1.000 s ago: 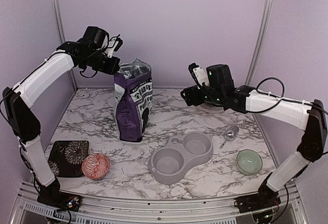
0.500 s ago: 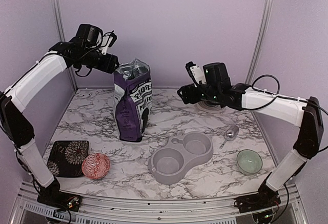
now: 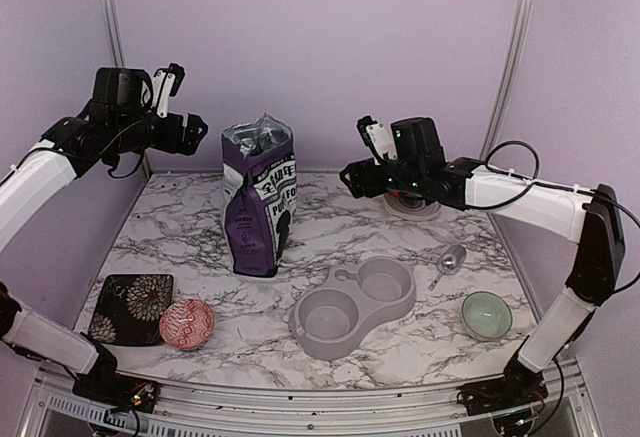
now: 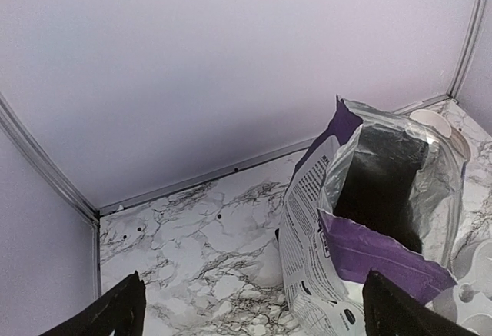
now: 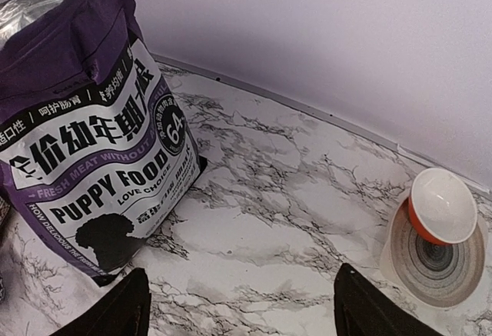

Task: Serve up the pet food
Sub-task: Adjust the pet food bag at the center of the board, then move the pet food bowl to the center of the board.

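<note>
Hovering above the marbled desk (image 3: 330, 227), the left end effector (image 4: 254, 309) and the right end effector (image 5: 246, 305) both have their fingers spread wide, gripping nothing. A purple puppy-food bag (image 3: 259, 202) stands open and upright between them. The pet food itself cannot be made out inside the bag's dark interior.

The bag (image 3: 258, 207) is purple, the feeder (image 3: 352, 304) grey, the table (image 3: 340, 227) marbled.

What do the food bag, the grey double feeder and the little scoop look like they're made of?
Food bag: likely plastic film, printed purple outside, crinkled silvery foil-like lining at its open top. Grey double feeder: probably moulded plastic, matte, one smooth piece. Little scoop: seemingly polished metal, bright reflective glint.
</note>
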{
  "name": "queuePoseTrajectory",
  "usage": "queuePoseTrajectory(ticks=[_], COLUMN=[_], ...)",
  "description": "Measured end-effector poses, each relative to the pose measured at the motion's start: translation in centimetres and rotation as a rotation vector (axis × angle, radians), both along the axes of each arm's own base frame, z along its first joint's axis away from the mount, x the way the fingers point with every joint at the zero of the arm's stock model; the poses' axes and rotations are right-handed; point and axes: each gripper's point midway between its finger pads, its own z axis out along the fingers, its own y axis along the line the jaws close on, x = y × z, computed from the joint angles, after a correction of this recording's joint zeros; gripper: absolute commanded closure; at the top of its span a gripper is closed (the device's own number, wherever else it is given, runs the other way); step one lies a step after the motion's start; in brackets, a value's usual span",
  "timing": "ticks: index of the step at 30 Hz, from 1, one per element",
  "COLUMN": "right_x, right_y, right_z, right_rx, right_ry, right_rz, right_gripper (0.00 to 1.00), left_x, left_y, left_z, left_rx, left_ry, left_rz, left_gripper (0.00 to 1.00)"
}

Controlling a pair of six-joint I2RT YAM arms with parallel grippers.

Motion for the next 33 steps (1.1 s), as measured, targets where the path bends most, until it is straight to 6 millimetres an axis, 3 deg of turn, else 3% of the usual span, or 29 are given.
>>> queuePoseTrajectory(ticks=[5,9,15,19,22,27,33], right_x=[-0.1,-0.2,-0.9,-1.9,-2.9,-4.1,-4.9], right_y=[0.0,-0.1,-0.7,-1.2,-1.6,-1.8,-2.1], right_z=[-0.1,-0.5,-3.3,-6.1,-7.5,-6.7,-5.7], right_rx=[-0.001,-0.004,-0.026,-0.052,-0.067,-0.048,-0.033], right_ry=[0.008,0.021,0.083,0.144,0.179,0.181,0.177], right_rz=[0.0,-0.004,-0.014,-0.007,0.0,0.03,0.044], right_gripper=[0.22,0.23,0.23,0.21,0.21,0.2,0.2], left_x=[-2.0,-4.4,-7.7,-9.9,-12.0,-14.7,-18.3], left_y=[0.8,1.9,1.9,0.3,-1.8,-4.6,-7.7], left_z=[3.0,4.2,4.9,3.8,1.5,-1.8,-3.6], left_rx=[-0.071,-0.123,-0.173,-0.177,-0.15,-0.113,-0.103], left_ry=[-0.075,-0.103,-0.1,-0.06,-0.006,0.076,0.128], left_rz=[0.001,0.013,-0.05,-0.149,-0.242,-0.384,-0.568], left_gripper=[0.01,0.01,0.03,0.07,0.1,0.15,0.18])
